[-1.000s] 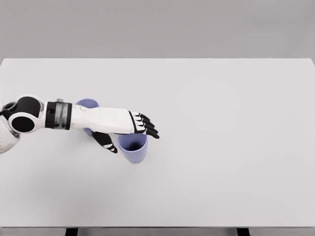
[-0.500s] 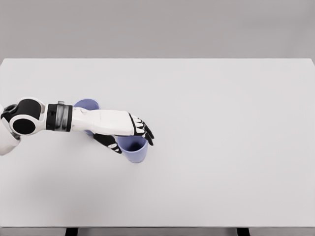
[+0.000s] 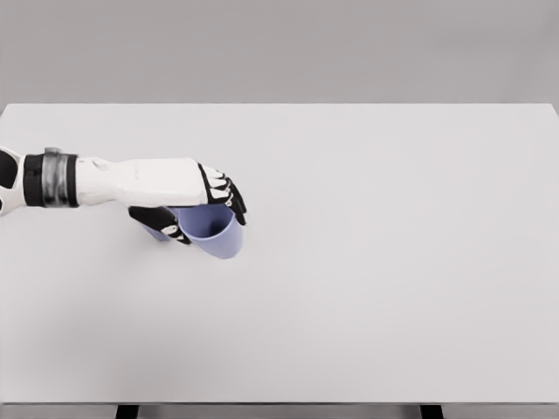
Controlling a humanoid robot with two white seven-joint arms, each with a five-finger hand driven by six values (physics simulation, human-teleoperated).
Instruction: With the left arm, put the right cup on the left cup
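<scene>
My left hand (image 3: 206, 218) is shut on a lavender cup (image 3: 217, 236), thumb on its near side and fingers curled over the far rim. The cup hangs tilted, its open mouth turned toward the hand and its base pointing down and right. The second lavender cup (image 3: 155, 233) stands under my forearm; only a sliver of its lower wall shows beside the thumb. The held cup is just right of that sliver. My left arm (image 3: 113, 181) reaches in from the left edge.
The white table (image 3: 393, 262) fills the view, with its far edge at the top and its near edge at the bottom. Nothing else stands on it.
The fingers closed around the right cup, and the hand has carried it up and to the left, tilting it. The forearm now covers the left cup's rim.
</scene>
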